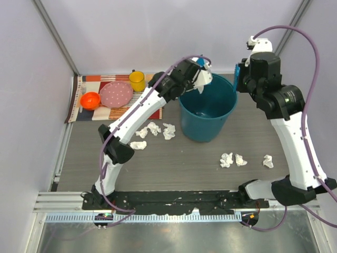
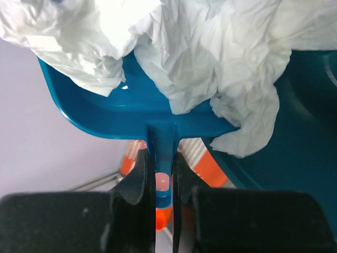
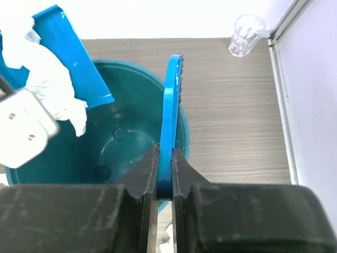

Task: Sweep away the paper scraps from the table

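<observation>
My left gripper [image 1: 196, 80] is shut on the handle of a blue dustpan [image 2: 131, 110], held tilted over the teal bucket [image 1: 190, 129]. Crumpled white paper scraps [image 2: 210, 52] lie in the pan and hang over its lip into the bucket's mouth [image 3: 52, 89]. My right gripper [image 1: 240, 78] is shut on a blue brush [image 3: 171, 105], held on edge above the bucket's right rim. Several paper scraps lie on the table [image 1: 174, 168]: one group left of the bucket [image 1: 154, 128], another at the front right [image 1: 226, 159]. The left gripper [image 2: 163, 179] and right gripper [image 3: 165, 168] each show their jaws clamped on the blue plastic.
A striped placemat [image 1: 95, 113] at the back left carries an orange bowl [image 1: 90, 99], a pink plate [image 1: 116, 95] and a yellow cup [image 1: 137, 80]. A clear glass [image 3: 245, 34] stands at the far right near the wall rail.
</observation>
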